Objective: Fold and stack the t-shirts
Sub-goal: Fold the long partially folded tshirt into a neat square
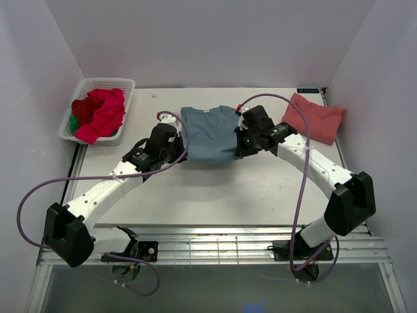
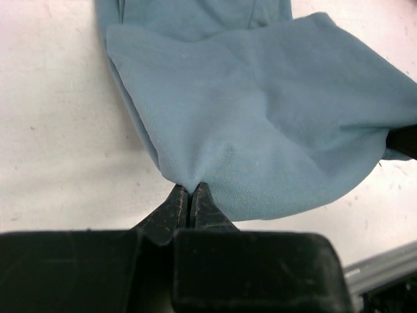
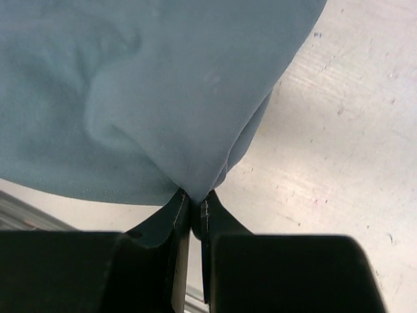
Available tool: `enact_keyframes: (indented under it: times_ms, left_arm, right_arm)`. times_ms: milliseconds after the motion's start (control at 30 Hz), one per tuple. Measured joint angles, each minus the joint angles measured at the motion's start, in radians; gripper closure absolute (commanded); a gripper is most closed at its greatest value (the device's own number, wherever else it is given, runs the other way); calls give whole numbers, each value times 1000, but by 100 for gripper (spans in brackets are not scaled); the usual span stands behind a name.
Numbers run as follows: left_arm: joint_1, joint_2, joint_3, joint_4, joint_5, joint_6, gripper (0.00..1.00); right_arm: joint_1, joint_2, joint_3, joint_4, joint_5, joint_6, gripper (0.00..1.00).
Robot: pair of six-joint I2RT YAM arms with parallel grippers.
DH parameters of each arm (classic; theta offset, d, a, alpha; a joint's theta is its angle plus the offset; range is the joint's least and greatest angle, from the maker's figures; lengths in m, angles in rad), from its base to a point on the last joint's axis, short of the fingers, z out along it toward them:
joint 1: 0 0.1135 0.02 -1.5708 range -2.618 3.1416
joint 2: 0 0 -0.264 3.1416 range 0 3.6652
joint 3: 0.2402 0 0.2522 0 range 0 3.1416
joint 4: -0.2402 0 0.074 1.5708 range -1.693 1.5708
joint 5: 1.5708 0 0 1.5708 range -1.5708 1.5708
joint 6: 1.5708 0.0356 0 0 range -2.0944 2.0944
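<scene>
The teal-blue t-shirt (image 1: 210, 134) lies at the table's middle back, collar away from me, its sides folded in. My left gripper (image 1: 182, 151) is shut on its near left corner, and the cloth (image 2: 260, 117) rises from the shut jaws in the left wrist view. My right gripper (image 1: 238, 149) is shut on the near right corner, the cloth (image 3: 163, 85) bunched at its tips. A folded salmon-pink t-shirt (image 1: 314, 117) lies at the back right. Red and magenta t-shirts (image 1: 99, 112) with a bit of green one (image 1: 73, 122) fill the basket.
The white lattice basket (image 1: 128, 88) stands at the back left corner. White walls close in the table on three sides. A metal rail (image 1: 215, 244) runs along the near edge by the arm bases.
</scene>
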Motion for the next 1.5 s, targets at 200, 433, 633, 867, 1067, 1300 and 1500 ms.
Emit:
enact_keyframes:
  times_ms: [200,433,633,867,1067,1300,1500]
  left_arm:
    - [-9,-130,-59,-74,68,-33,100]
    - [-23,-179,-83,-153,116,-66,100]
    - [-26,-132,-83,-133,68,-75,100]
    - [-26,-7,-83,22,-53,-24,100]
    - [-16,81,-83,182,-140,43,100]
    - [-1,192,-80,322,-156,87,100]
    - [2,285,-79,436,-156,116,100]
  right_arm:
    - [46,-141,-67,-72,-20,48,92]
    - [89,-222,-134,-145,-45,114,92]
    - [90,-182,-132,-130,-3,117,92]
    - [90,-11,-56,-61,142,76,92]
    - [83,127,17,14,235,26,92]
    - [56,224,70,74,295,-22,92]
    - [25,286,106,119,323,-48,92]
